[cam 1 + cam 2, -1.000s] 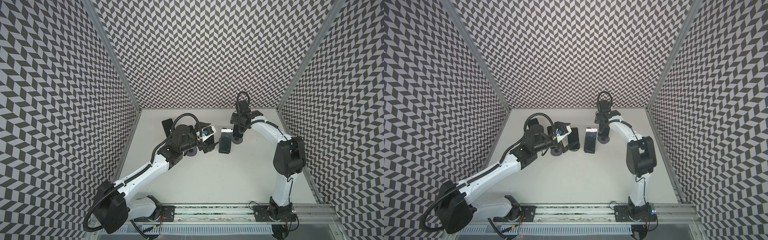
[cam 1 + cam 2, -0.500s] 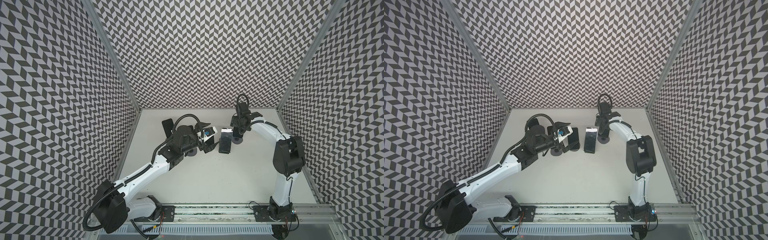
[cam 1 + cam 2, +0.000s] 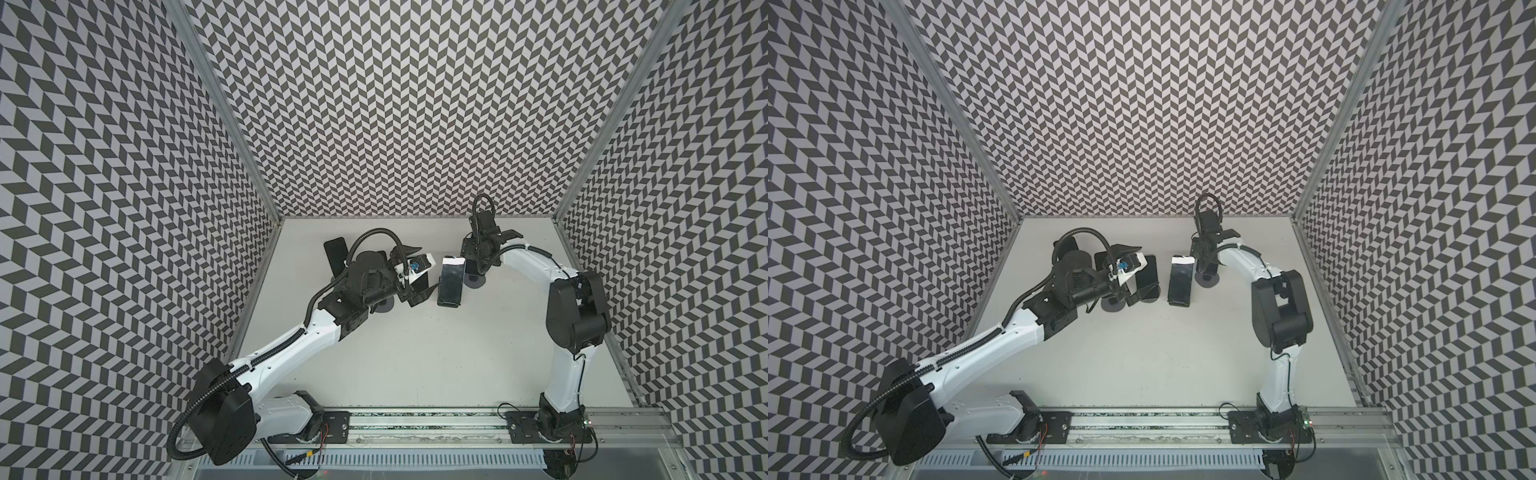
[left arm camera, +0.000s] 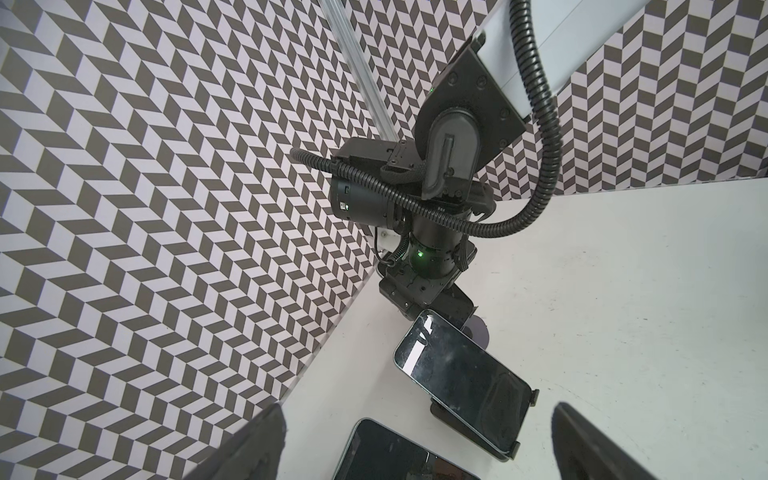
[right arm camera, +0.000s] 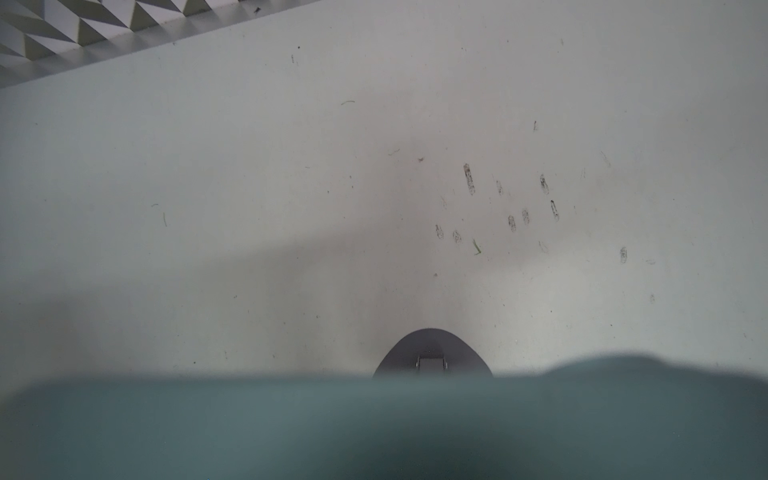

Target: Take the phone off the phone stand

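Little has shifted in the last second: the left tool (image 4: 415, 411) stays spread wide over a second dark phone (image 4: 390, 455), while the right tool (image 3: 473, 262) sits behind the phone (image 3: 451, 279), its grip impossible to tell. The phone leans in the phone stand (image 3: 474, 283) midway back on the white surface (image 3: 415, 365), chevron-patterned walls (image 3: 395, 104) beyond.
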Controlling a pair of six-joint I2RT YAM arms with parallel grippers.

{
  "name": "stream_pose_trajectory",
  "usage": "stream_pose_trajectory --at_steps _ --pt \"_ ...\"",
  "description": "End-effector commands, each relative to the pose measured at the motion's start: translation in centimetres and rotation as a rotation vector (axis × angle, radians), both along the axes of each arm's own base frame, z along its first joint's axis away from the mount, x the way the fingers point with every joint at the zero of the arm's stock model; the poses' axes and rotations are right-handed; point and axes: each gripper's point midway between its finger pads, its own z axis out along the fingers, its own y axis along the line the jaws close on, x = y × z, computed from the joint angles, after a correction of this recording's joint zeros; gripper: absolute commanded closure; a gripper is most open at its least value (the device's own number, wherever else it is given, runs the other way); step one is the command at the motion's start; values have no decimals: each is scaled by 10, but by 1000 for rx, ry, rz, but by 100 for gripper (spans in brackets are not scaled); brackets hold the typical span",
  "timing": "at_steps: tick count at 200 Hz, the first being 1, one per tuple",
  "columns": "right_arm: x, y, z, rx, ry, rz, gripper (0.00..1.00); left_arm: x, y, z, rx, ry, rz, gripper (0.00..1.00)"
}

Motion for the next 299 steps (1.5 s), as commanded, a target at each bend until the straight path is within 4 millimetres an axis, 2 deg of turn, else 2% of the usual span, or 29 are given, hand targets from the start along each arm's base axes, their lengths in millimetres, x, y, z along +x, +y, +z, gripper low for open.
stream_pose_trajectory --at_steps 1,122,158,207,241,277,299 --pt "7 -1 28 18 -90 3 16 1 -3 17 -26 -33 -4 0" --pt "10 -7 32 5 -107 -5 21 -1 -4 15 -20 -35 -4 0" --pt "10 -10 31 -3 -105 -14 20 -3 -7 15 -18 -38 -18 0" --pt "12 -13 34 -8 -109 -18 22 -16 -17 12 -3 -36 -104 0" --pt "12 -13 36 -10 -112 -14 23 -15 -18 11 1 -36 -99 0" --pt "12 -14 39 -17 -115 -12 23 -16 -18 10 -1 -33 -98 0" --pt "12 -14 41 -16 -119 -14 18 -17 -18 9 -2 -31 -98 0"
